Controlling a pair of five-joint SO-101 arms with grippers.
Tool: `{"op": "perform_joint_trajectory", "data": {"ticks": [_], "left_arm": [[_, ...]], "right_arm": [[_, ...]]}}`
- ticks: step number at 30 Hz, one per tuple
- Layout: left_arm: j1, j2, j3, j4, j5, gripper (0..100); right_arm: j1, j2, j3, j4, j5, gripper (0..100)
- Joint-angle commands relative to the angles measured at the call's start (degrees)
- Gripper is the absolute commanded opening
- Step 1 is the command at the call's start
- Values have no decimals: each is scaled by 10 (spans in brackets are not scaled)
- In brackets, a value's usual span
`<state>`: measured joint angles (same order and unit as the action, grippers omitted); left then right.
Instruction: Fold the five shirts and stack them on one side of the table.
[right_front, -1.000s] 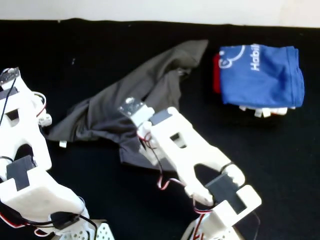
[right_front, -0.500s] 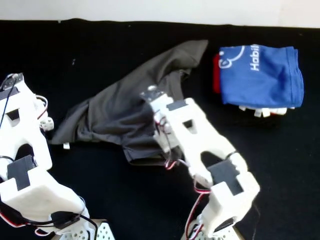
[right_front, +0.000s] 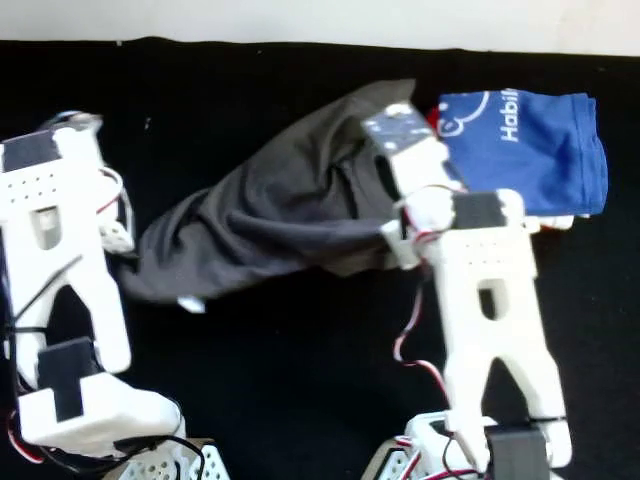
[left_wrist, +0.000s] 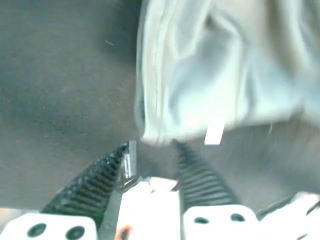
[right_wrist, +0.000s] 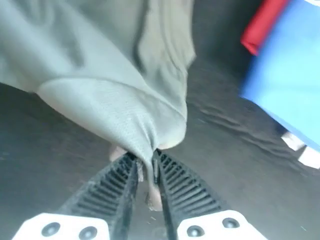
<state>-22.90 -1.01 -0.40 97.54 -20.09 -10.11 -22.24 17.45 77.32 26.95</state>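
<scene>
The right jaws are shut tight on a fold of the grey shirt (right_wrist: 100, 75), and the cloth spreads out from between them. The left jaws are open with a gap between them. The shirt's edge lies just past their tips, with a small white tag (left_wrist: 214, 132) on it. Seen from above, the shirt lies bunched up on the black worktop (right_front: 200, 80), between the two arms. Near the right arm (right_front: 485, 290) a folded blue shirt (right_front: 525, 150) lies on a red shirt (right_front: 433, 140).
</scene>
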Motion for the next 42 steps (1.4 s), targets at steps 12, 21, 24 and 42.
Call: {"op": "perform_joint_trajectory", "data": {"ticks": [12,21,24,42], "left_arm": [[191,-30,101,-54,-87,213],[159,-31,305,-299,-94,214],[145,-36,332,-300,-103,213],[119,-29,435,-401,-131,212]], "right_arm": [[95,-35,3,-15,36,6],[97,-36,29,-21,37,6],[96,-36,29,-22,37,6],[94,-36,29,-21,36,6]]}}
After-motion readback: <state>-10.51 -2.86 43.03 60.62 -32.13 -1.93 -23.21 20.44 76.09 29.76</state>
